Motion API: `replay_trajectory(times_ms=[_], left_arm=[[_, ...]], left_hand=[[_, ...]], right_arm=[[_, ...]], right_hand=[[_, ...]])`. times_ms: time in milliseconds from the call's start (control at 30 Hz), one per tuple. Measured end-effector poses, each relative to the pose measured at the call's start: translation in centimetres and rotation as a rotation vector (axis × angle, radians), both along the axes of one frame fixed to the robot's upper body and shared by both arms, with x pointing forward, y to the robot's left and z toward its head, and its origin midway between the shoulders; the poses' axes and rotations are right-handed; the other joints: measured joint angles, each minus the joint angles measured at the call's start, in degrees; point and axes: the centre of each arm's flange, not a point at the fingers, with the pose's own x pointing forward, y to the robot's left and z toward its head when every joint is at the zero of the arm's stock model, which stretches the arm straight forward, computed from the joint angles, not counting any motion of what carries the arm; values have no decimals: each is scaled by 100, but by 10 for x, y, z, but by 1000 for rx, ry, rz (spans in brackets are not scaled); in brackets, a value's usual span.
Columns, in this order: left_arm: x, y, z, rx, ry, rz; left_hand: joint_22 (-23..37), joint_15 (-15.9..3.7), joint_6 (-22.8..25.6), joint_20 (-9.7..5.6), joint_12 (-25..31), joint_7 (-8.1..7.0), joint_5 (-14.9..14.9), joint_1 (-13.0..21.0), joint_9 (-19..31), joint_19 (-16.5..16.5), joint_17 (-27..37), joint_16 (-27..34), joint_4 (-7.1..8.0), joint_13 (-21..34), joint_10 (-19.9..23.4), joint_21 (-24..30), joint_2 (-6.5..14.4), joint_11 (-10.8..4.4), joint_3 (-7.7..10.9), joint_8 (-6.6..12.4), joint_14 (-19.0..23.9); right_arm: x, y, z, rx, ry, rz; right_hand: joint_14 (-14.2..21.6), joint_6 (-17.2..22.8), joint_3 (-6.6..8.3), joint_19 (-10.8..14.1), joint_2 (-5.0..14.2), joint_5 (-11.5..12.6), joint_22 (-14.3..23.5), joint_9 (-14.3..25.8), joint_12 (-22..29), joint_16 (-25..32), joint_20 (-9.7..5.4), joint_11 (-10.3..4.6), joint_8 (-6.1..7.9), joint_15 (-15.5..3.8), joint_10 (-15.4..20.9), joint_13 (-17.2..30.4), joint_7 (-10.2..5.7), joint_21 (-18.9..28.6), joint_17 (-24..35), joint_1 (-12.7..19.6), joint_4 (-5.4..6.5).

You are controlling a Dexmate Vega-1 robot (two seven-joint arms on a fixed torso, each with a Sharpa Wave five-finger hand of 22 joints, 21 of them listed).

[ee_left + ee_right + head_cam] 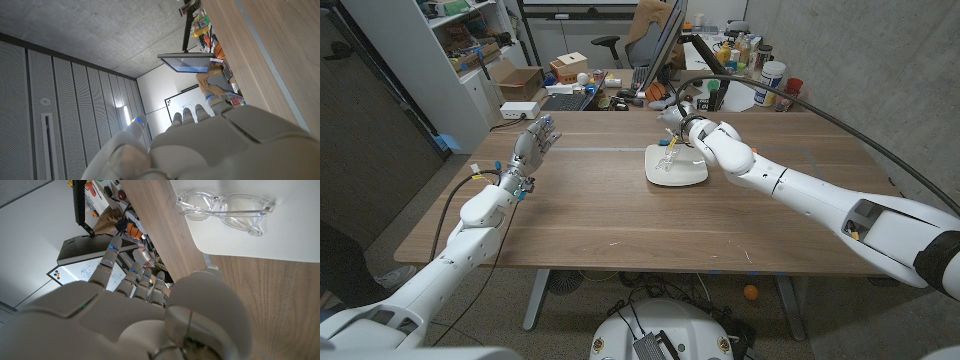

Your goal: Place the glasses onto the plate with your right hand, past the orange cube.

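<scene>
While the table is spanned by both arms, the white plate is seen near its far middle, with the clear glasses lying on it. Just beside it, the right hand is held empty, fingers apart. Far left, the left hand is raised, fingers spread.

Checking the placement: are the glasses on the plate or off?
On: the glasses lie on the white plate, right hand beside it.
</scene>
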Motion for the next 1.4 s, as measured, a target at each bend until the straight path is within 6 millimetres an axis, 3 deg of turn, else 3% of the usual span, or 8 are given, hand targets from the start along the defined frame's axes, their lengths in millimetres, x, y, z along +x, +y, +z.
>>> replay_trajectory(times_ms=[433,533,733,1400], left_arm=[[1,5,-1,-2,1,0],[2,5,-1,-2,0,0],[3,6,0,-4,0,0],[6,2,0,-1,1,-6]], left_hand=[[0,0,0,0,0,0,0,0,0,0,0,0,0,0,0,0,0,0,0,0,0],[0,0,0,0,0,0,0,0,0,0,0,0,0,0,0,0,0,0,0,0,0],[0,0,0,0,0,0,0,0,0,0,0,0,0,0,0,0,0,0,0,0,0],[0,0,0,-1,0,0,0,0,0,0,0,0,0,0,0,0,0,0,0,0,0]], right_arm=[[-2,-1,15,44,-8,65],[-3,-3,21,44,-11,87],[-9,-5,33,32,-20,149],[-31,-8,62,-6,-79,276]], right_hand=[[-30,23,-22,-86,0,-29,0,0,0,1,-52,70,0,-30,10,-54,22,-145,-143,-4,-12],[-28,78,-62,5,-47,-33,0,0,12,28,-96,117,39,-28,59,-74,74,-165,-192,-91,26],[60,157,-88,155,-79,-55,0,16,34,91,-122,163,83,-15,149,-107,11,-187,-270,-215,53],[107,250,-179,376,-189,-55,1,15,34,94,-121,102,84,-1,211,-160,-83,-289,-428,-325,97]])
